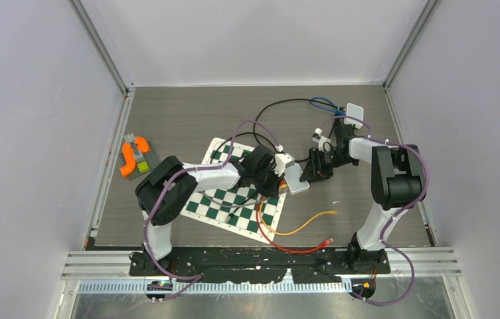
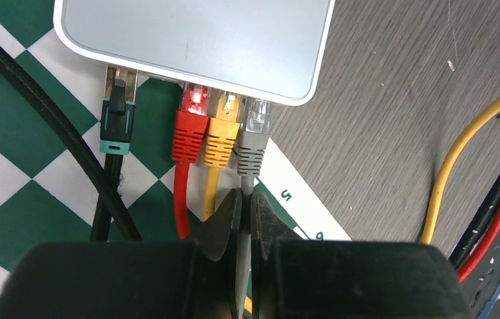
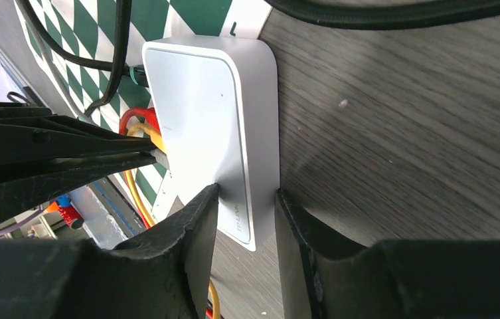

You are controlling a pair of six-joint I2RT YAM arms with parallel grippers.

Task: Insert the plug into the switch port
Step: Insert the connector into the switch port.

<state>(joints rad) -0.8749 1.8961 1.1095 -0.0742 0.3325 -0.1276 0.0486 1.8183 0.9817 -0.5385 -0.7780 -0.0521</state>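
Four plugs [image 2: 220, 136], grey cable [image 2: 248, 186], at switch [image 2: 194, 40]: distinct only from left wrist.

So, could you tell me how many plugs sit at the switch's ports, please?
4, left to right in the left wrist view: black plug, red plug, yellow plug, grey plug, its grey cable in the left gripper. The switch may hide more.
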